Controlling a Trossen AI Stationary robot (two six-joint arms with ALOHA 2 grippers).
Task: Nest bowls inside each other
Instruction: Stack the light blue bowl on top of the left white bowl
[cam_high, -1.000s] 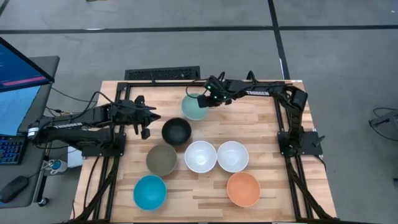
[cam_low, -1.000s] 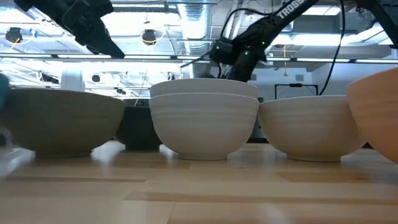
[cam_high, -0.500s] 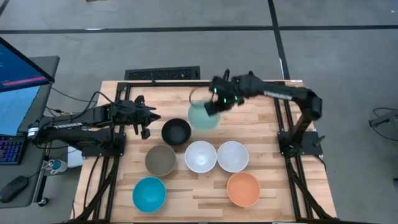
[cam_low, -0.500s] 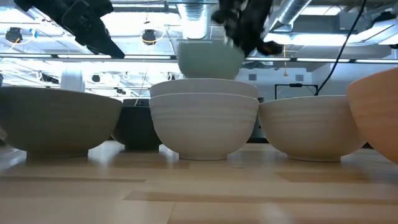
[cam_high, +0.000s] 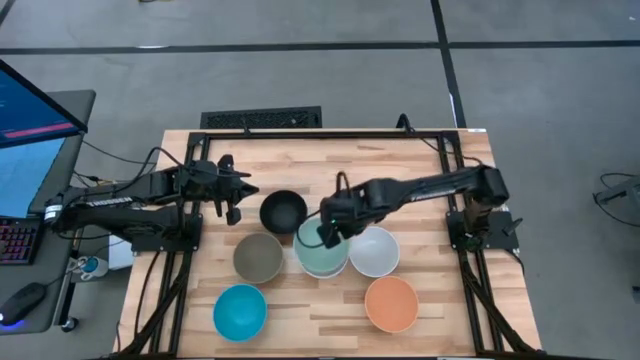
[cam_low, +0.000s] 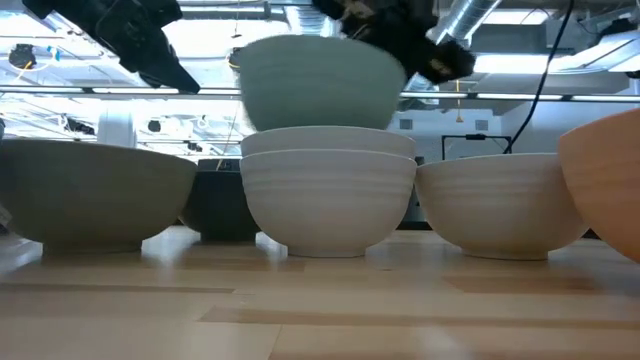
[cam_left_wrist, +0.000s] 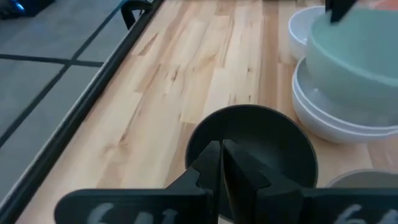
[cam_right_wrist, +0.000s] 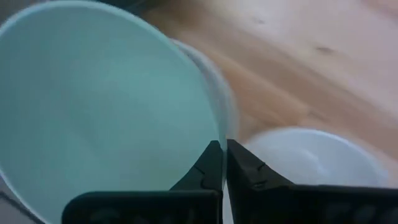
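- Table (cam_high: 420, 170): a pale wooden top carrying the bowls in a loose cluster between my two arms.
- Right arm: reaches from the right edge toward the table's middle; my right gripper (cam_high: 328, 226) is clamped on the rim of the mint green bowl (cam_high: 318, 240), one finger inside the wall and one outside, as the right wrist view shows.
- Left arm: waits at the left side, my left gripper (cam_high: 236, 195) hanging just left of the black bowl (cam_high: 284, 211), fingers pressed together on nothing.
- Mint green bowl: upright, mouth up, held directly above the white stack (cam_low: 328, 200); in the low view its base sits just over the stack's top rim, whether touching I cannot tell.
- White stack: two white bowls already nested, standing in the middle row; a single white bowl (cam_high: 378, 252) stands just to its right.
- Deciding relation: the target lies straight below my right gripper, so I judge the coming move to be a short vertical descent, then release.
- Remaining bowls: olive-grey bowl (cam_high: 259, 257) left of the stack, turquoise bowl (cam_high: 241, 310) at near left, orange bowl (cam_high: 391, 304) at near right, all single.
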